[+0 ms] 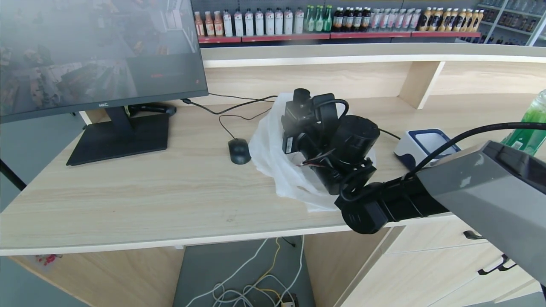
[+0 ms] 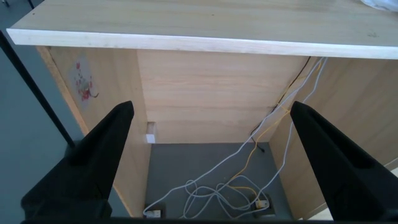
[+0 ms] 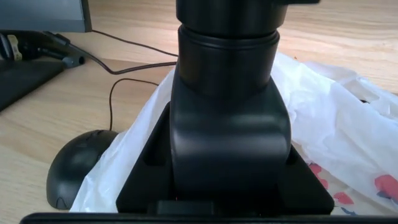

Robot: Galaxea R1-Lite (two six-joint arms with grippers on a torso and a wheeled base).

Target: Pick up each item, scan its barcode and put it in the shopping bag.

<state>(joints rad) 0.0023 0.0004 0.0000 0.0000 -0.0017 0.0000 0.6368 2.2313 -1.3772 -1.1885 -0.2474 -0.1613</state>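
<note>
left gripper (image 2: pixel 211 124) spread wide and empty below the counter (image 1: pixel 128 192) front edge, monitor (image 1: pixel 98 51) at back-left corner, mouse (image 1: pixel 239 151) mid-counter, white shopping bag (image 1: pixel 271 147) beside it, right gripper (image 1: pixel 315 140) over the bag, holding a black object, scanner (image 1: pixel 426 147) and green bottle (image 1: pixel 531 128) near right edge

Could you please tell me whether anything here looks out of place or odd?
Nothing looks spilled or broken. The white shopping bag lies slumped and crumpled on the counter rather than standing open, and a loose tangle of cables sprawls on the floor beneath it.
</note>
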